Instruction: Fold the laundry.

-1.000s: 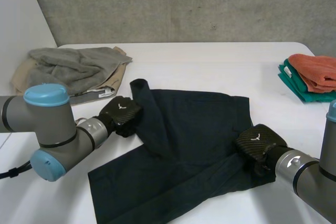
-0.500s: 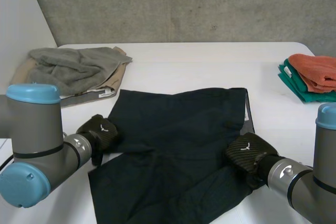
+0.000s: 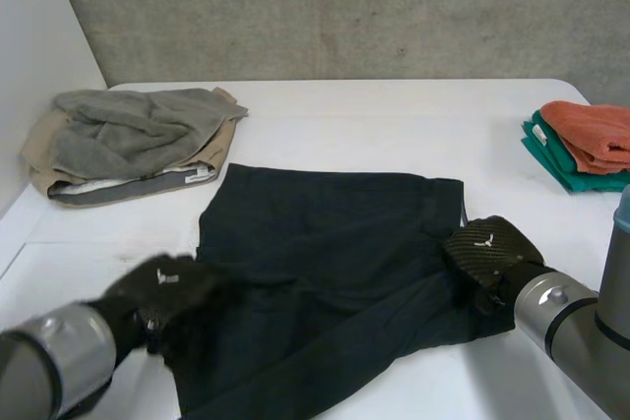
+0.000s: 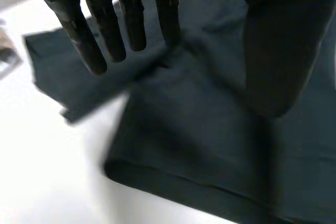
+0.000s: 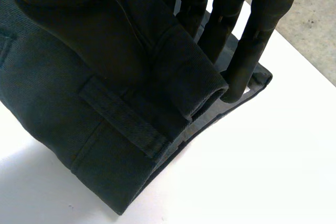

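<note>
White table [image 3: 394,115] before a grey concrete wall. Item: dark shorts [image 3: 335,253], spread at the near middle, creased, with the belt-looped waistband at the right side. Left hand [image 3: 162,292]: over the shorts' near-left part, fingers straight and spread, holding nothing. Right hand [image 3: 487,253]: waistband fold pinched between thumb and fingers. Far left: grey-and-beige clothes heap [image 3: 128,135]. Far right: folded orange cloth [image 3: 591,135] on green cloth [image 3: 551,159], both well apart from the shorts.

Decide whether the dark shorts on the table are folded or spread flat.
Spread flat, but creased: the shorts lie unfolded, the two legs side by side, and the right hand pinches a doubled waistband edge.
</note>
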`<act>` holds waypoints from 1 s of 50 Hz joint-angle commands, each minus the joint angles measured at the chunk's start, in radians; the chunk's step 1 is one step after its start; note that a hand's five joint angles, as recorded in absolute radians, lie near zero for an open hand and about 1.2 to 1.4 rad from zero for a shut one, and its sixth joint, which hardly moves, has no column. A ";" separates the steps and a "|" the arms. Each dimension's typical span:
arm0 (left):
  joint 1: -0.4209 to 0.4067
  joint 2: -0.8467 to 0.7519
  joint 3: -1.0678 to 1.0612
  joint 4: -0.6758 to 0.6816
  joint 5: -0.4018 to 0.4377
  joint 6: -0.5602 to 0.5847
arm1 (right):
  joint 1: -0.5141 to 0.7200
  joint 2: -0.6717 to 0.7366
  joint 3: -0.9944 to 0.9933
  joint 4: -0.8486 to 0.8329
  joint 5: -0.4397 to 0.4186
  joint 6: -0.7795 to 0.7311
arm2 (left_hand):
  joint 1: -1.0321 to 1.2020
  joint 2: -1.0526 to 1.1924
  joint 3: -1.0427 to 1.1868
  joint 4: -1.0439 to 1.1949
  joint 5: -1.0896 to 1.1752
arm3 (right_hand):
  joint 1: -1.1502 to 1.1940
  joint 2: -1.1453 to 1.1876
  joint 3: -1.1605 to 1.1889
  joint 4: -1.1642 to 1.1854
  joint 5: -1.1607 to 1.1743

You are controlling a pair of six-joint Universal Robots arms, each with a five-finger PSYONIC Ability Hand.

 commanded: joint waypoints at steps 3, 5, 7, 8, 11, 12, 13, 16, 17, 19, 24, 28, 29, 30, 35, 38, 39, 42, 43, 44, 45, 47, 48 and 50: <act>0.033 0.021 -0.096 -0.064 0.070 -0.021 | 0.012 -0.002 0.006 -0.009 0.003 0.000 | 0.090 0.089 0.090 0.084 0.082 | 0.261 0.214 0.204 0.197 0.201; 0.033 -0.004 -0.109 -0.068 0.082 -0.022 | 0.012 -0.002 0.007 -0.010 0.004 0.001 | 0.090 0.089 0.090 0.084 0.082 | 0.261 0.214 0.204 0.197 0.201; 0.026 -0.020 -0.116 -0.076 0.086 -0.022 | 0.009 -0.005 0.007 -0.013 0.006 0.001 | 0.093 0.092 0.092 0.087 0.085 | 0.261 0.214 0.204 0.197 0.201; 0.015 -0.037 -0.120 -0.077 0.088 -0.022 | 0.009 -0.006 0.009 -0.013 0.007 0.001 | 0.096 0.095 0.095 0.090 0.087 | 0.261 0.214 0.204 0.197 0.201; 0.003 -0.060 -0.123 -0.074 0.083 -0.022 | 0.001 -0.011 0.007 -0.012 0.009 0.003 | 0.166 0.165 0.166 0.160 0.158 | 0.261 0.214 0.204 0.197 0.201; -0.002 -0.080 -0.122 -0.071 0.080 -0.022 | -0.002 -0.013 0.007 -0.012 0.009 0.003 | 0.216 0.215 0.215 0.210 0.207 | 0.261 0.214 0.204 0.197 0.201; -0.005 -0.091 -0.120 -0.070 0.079 -0.022 | -0.005 -0.017 0.009 -0.010 0.009 0.003 | 0.248 0.247 0.248 0.243 0.240 | 0.261 0.214 0.204 0.197 0.201; -0.017 -0.128 -0.111 -0.068 0.076 -0.022 | -0.010 -0.025 0.009 -0.009 0.007 0.003 | 0.520 0.519 0.519 0.514 0.511 | 0.261 0.214 0.204 0.197 0.201; -0.022 -0.134 -0.109 -0.070 0.076 -0.022 | -0.013 -0.034 0.012 -0.006 0.004 0.001 | 0.676 0.675 0.675 0.670 0.667 | 0.261 0.214 0.204 0.197 0.201; -0.030 -0.140 -0.103 -0.073 0.076 -0.022 | -0.013 -0.043 0.013 0.004 0.003 0.000 | 0.960 0.960 0.960 0.955 0.952 | 0.261 0.214 0.204 0.197 0.201; -0.053 -0.105 -0.077 -0.117 0.073 -0.010 | -0.010 -0.066 0.036 0.109 -0.033 -0.077 | 0.962 0.961 0.961 0.956 0.953 | 0.261 0.214 0.204 0.197 0.201; -0.074 -0.057 -0.045 -0.226 0.062 0.037 | -0.034 -0.057 0.089 0.344 -0.071 -0.344 | 0.962 0.961 0.961 0.956 0.953 | 0.261 0.214 0.204 0.197 0.201; -0.077 -0.050 -0.034 -0.249 0.060 0.054 | -0.056 -0.052 0.092 0.396 -0.080 -0.443 | 0.962 0.961 0.961 0.956 0.953 | 0.261 0.214 0.204 0.197 0.201; -0.076 -0.047 -0.027 -0.267 0.057 0.070 | -0.062 -0.048 0.084 0.393 -0.085 -0.471 | 0.962 0.961 0.961 0.956 0.953 | 0.261 0.214 0.204 0.197 0.201; -0.042 -0.092 0.076 -0.214 0.047 0.201 | -0.042 -0.013 -0.038 0.271 -0.073 -0.325 | 0.962 0.961 0.961 0.956 0.953 | 0.261 0.214 0.204 0.197 0.201; -0.031 -0.146 0.146 -0.141 0.044 0.232 | -0.021 0.018 -0.135 0.200 -0.053 -0.171 | 0.962 0.961 0.961 0.956 0.953 | 0.261 0.214 0.204 0.197 0.201; -0.031 -0.187 0.200 -0.083 0.037 0.238 | -0.011 0.026 -0.155 0.183 -0.048 -0.139 | 0.962 0.961 0.961 0.956 0.953 | 0.261 0.214 0.204 0.197 0.201; -0.034 -0.257 0.283 0.020 0.018 0.234 | 0.012 0.078 -0.235 0.096 -0.028 -0.062 | 0.962 0.961 0.961 0.956 0.953 | 0.261 0.214 0.204 0.197 0.201; -0.036 -0.305 0.346 0.097 -0.002 0.226 | 0.016 0.093 -0.252 0.071 -0.022 -0.054 | 0.962 0.961 0.961 0.956 0.953 | 0.261 0.214 0.204 0.197 0.201; -0.036 -0.332 0.377 0.137 -0.018 0.222 | 0.022 0.110 -0.269 0.045 -0.014 -0.048 | 0.962 0.961 0.961 0.956 0.953 | 0.261 0.214 0.204 0.197 0.201; -0.036 -0.358 0.410 0.178 -0.030 0.219 | 0.028 0.144 -0.301 -0.008 0.002 -0.042 | 0.962 0.961 0.961 0.956 0.953 | 0.261 0.214 0.204 0.197 0.201; -0.036 -0.442 0.507 0.298 -0.059 0.205 | 0.036 0.184 -0.335 -0.061 0.022 -0.034 | 0.962 0.961 0.961 0.956 0.953 | 0.261 0.214 0.204 0.197 0.201; -0.034 -0.474 0.538 0.336 -0.068 0.203 | 0.045 0.228 -0.373 -0.118 0.054 -0.027 | 0.962 0.961 0.961 0.956 0.953 | 0.261 0.214 0.204 0.197 0.201; -0.036 -0.571 0.638 0.437 -0.081 0.203 | 0.053 0.276 -0.413 -0.168 0.087 -0.022 | 0.962 0.961 0.961 0.956 0.953 | 0.261 0.214 0.204 0.197 0.201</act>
